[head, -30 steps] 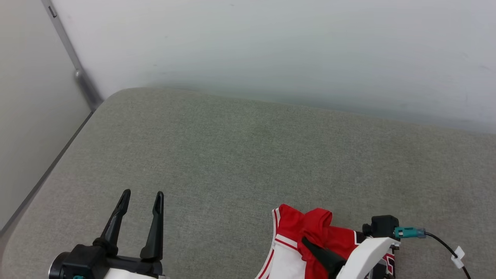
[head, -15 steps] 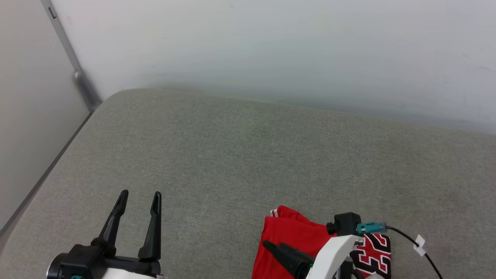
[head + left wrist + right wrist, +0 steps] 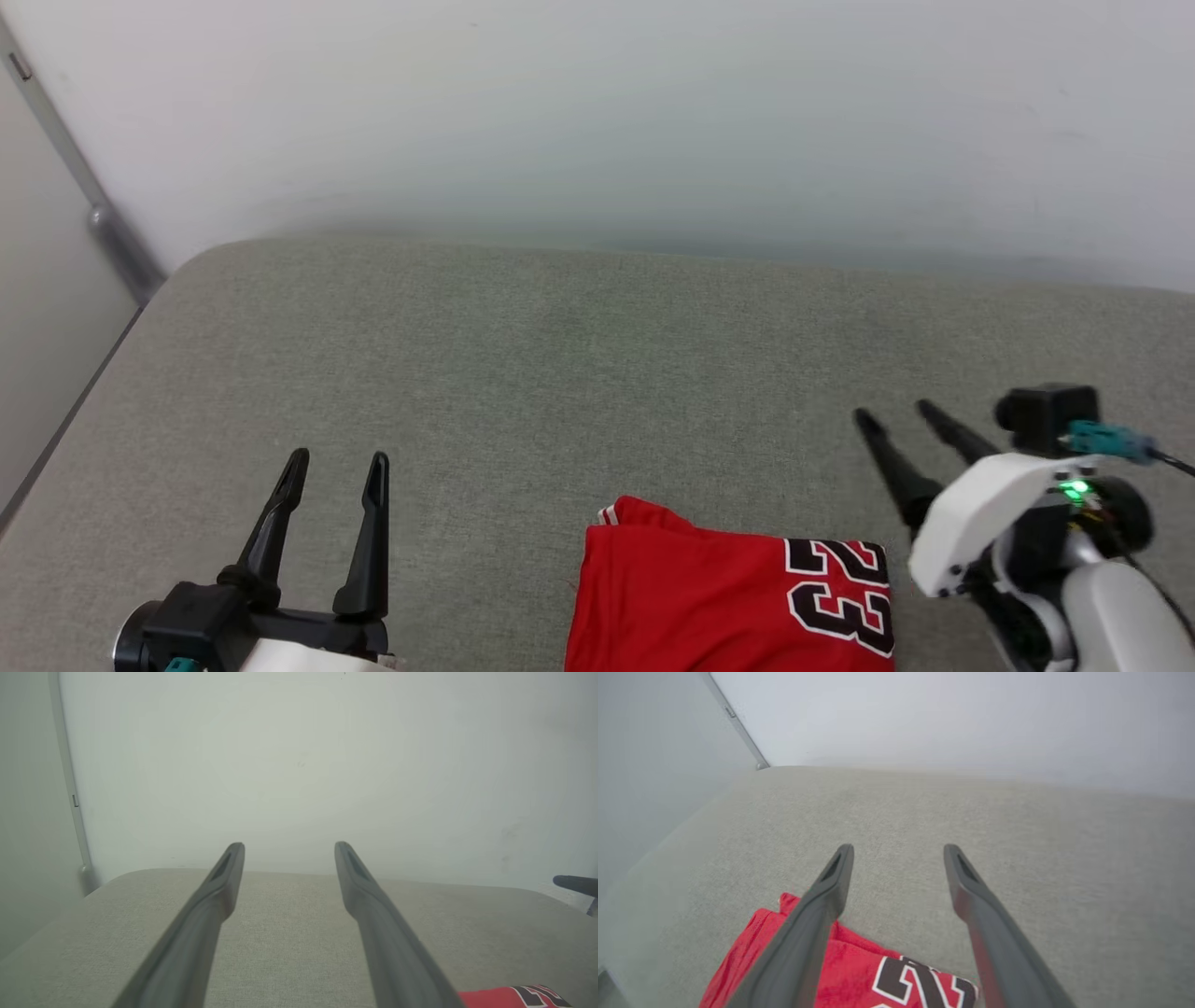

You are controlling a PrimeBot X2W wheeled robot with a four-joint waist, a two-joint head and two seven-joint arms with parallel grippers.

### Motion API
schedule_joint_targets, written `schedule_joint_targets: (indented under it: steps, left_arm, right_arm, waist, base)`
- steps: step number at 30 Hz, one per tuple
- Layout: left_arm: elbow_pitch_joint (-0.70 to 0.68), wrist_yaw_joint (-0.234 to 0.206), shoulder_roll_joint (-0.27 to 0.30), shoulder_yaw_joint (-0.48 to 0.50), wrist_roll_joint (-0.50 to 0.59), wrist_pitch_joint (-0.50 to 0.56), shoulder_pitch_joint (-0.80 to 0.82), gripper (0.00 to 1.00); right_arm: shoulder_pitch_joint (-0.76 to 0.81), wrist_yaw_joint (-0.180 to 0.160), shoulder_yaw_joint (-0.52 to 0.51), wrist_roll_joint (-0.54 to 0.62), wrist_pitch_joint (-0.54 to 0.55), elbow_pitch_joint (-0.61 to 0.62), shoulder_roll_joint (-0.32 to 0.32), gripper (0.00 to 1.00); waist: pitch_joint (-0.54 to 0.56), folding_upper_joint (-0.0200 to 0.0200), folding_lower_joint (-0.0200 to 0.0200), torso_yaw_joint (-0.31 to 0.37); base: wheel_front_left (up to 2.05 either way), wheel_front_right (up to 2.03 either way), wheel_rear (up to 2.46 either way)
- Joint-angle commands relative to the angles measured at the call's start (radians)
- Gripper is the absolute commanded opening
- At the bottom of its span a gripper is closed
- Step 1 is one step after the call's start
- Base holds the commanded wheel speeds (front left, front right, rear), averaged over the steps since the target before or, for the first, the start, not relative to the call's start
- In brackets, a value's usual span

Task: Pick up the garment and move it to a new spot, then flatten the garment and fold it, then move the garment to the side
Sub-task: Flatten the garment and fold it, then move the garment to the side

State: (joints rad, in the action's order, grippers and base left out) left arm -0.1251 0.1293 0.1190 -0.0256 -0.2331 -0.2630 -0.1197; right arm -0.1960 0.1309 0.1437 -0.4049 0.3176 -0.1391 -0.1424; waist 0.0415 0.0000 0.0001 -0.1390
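The garment (image 3: 709,597) is a red jersey with a black, white-outlined "23", lying folded and flat on the grey cushion at the bottom middle of the head view; it also shows in the right wrist view (image 3: 794,961) and as a red corner in the left wrist view (image 3: 509,996). My right gripper (image 3: 896,417) hangs open just right of the garment, raised off it, holding nothing; its fingers (image 3: 831,882) spread wide in its own view. My left gripper (image 3: 338,459) stands open at the lower left, well apart from the garment, with empty jaws (image 3: 287,847).
A wide grey upholstered surface (image 3: 523,373) stretches back to a pale wall (image 3: 597,112). Its rounded left edge meets a metal rail (image 3: 112,243) in the corner. A black cable with a teal plug (image 3: 1106,439) trails from my right wrist.
My right gripper has let go of the garment, opened, and risen to the right. The bunched red fabric now lies flat with the "23" showing. The head camera has shifted right.
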Motion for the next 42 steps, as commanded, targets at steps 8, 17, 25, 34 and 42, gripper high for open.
schedule_joint_targets:
  steps: [8,17,25,34,42]
  left_arm:
    - [0.008,0.001,-0.005,-0.012,-0.006,-0.002,0.024,1.00]
    - [0.016,0.001,-0.003,-0.035,-0.005,-0.002,0.011,1.00]
    - [0.022,0.001,-0.008,-0.053,-0.001,-0.002,-0.014,1.00]
    - [0.022,0.001,-0.019,-0.055,-0.002,-0.002,-0.018,1.00]
    - [0.021,0.001,-0.018,-0.059,0.003,-0.002,-0.012,1.00]
  right_arm:
    - [0.114,0.000,-0.178,0.159,-0.154,0.152,-0.091,1.00]
    - [0.259,-0.001,-0.285,0.195,-0.359,0.274,-0.014,1.00]
    - [0.344,0.000,-0.284,0.254,-0.470,0.321,0.050,1.00]
    - [0.363,0.000,-0.256,0.284,-0.495,0.289,0.080,1.00]
    - [0.349,0.000,-0.246,0.280,-0.488,0.283,0.088,1.00]
  waist:
    - [-0.006,0.0000,-0.0001,0.050]
    - [-0.002,0.0000,-0.0001,0.072]
    - [0.000,0.0000,-0.0001,0.074]
    - [-0.004,0.0000,-0.0001,0.069]
    - [-0.002,0.0000,-0.0001,0.066]
  base:
    - [0.00,0.00,0.00]
    - [0.00,0.00,0.00]
    - [0.00,0.00,0.00]
    - [0.00,0.00,0.00]
    - [0.00,0.00,0.00]
